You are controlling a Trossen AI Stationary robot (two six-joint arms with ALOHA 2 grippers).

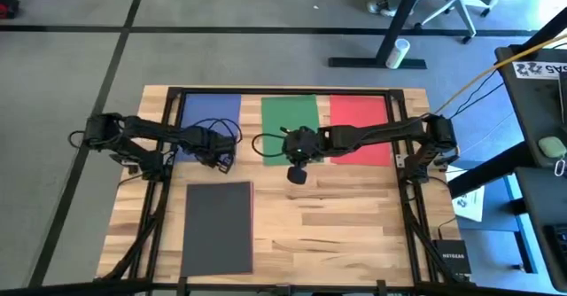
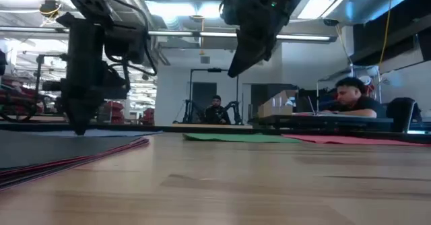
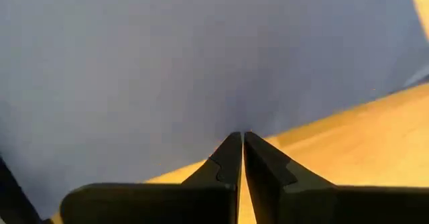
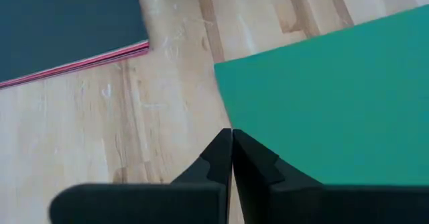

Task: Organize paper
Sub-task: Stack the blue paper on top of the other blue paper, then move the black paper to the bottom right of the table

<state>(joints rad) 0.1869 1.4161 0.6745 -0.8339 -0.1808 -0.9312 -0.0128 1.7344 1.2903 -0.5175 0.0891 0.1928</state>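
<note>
Wooden table [image 1: 354, 216]: three single sheets, one stack [image 1: 218, 227].

arms: two, dark, jointed | cables: black loops | end effector fingers: dark, tapered

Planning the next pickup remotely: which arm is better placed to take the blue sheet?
Left. The left gripper, fingers shut, sits at the blue sheet's near edge, low at the table. The right gripper hangs raised beside the green sheet, farther off, so it likely suits green instead.
</note>
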